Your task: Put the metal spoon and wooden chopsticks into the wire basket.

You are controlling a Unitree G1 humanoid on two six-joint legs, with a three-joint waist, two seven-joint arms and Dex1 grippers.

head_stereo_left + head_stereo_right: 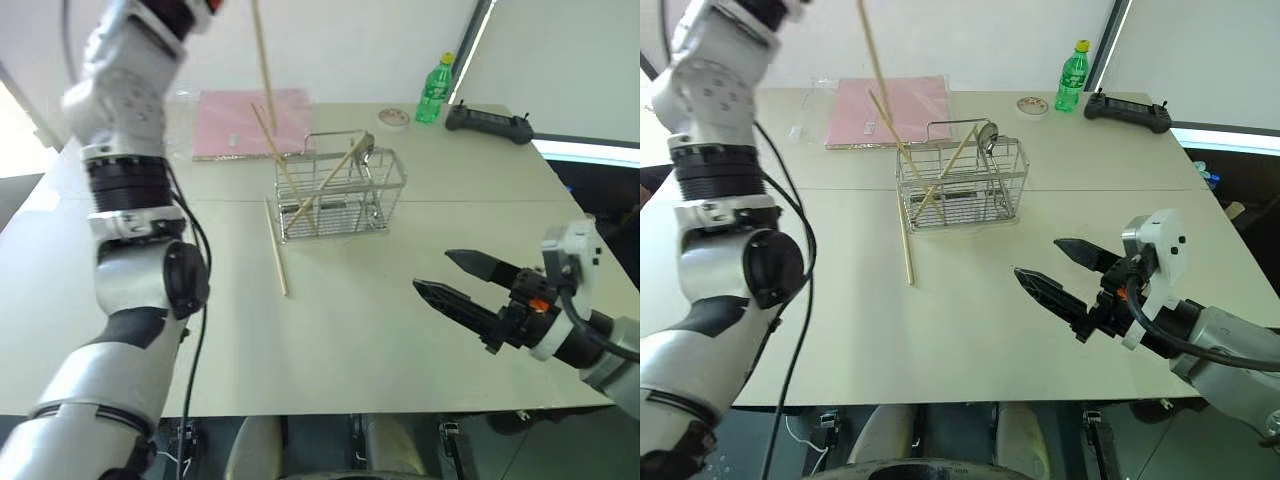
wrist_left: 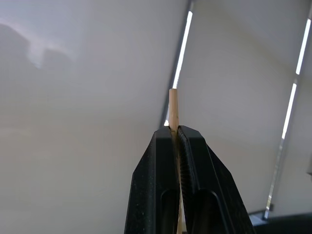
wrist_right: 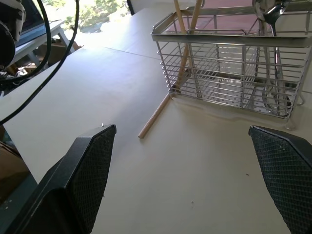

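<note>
The left gripper (image 2: 176, 134) is clamped on one of the wooden chopsticks (image 1: 264, 62), high above the wire basket (image 1: 340, 195); my advice is to keep it near vertical and lower its tip into an empty cell. The right gripper (image 1: 455, 278) is spread wide, well right of the basket. Four chopsticks: one held, two leaning inside, one on the table (image 1: 420, 330) just left of the basket. Two metal spoons stand inside.

No text, label, brand, number or sign is showing legibly anywhere. The green bottle (image 1: 435, 90) standing near the desk's far edge is wearing a label, but its print is too small to make out.
</note>
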